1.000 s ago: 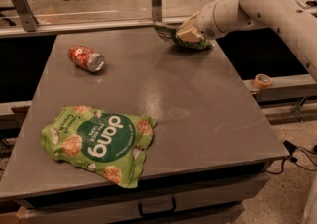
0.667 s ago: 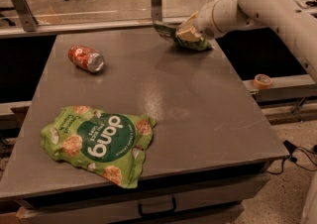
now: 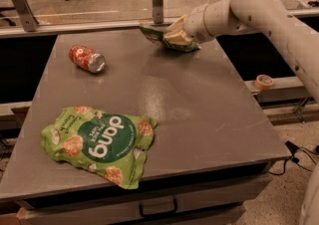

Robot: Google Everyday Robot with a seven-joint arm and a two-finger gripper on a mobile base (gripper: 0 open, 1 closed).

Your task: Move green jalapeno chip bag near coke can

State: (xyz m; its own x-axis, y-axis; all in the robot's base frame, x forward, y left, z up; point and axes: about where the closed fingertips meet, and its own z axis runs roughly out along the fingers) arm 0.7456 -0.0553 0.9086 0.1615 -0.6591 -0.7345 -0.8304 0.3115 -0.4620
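End effector (image 3: 176,34) at rear, gripping one green jalapeno chip bag (image 3: 152,33); one coke can (image 3: 87,58) lies far left

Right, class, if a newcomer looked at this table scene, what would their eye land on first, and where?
The big bright-green dang bag lies crumpled at the near left of the table. At the far edge, the claw grips the green jalapeno chip bag, while the coke can lies on its side, far left.
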